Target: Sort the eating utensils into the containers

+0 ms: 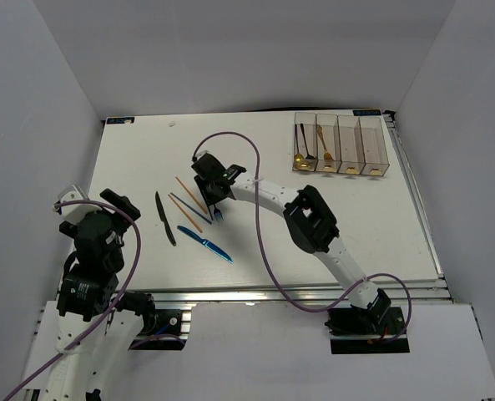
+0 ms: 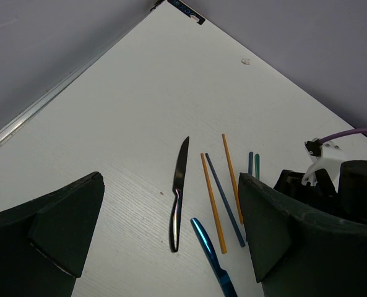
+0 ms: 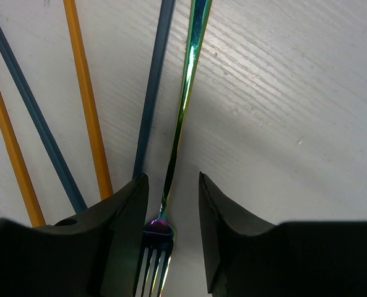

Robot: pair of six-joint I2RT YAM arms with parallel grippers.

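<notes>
The right gripper [image 3: 169, 185] has its fingers [image 3: 129, 213] open just a little, one on each side of the shiny rainbow fork [image 3: 184, 105]. They sit close by its neck, but I cannot tell if they touch it. Orange and blue chopsticks [image 3: 87, 105] lie just beside one finger.

The left gripper [image 2: 171, 180] is open wide and holds nothing. The black knife [image 2: 179, 198] and blue knife [image 2: 209, 250] lie below, between its fingers.

The containers [image 1: 358, 144] stand far from both grippers — dark and gold spoons [image 1: 300, 144] lie in the two bins at the left end.
</notes>
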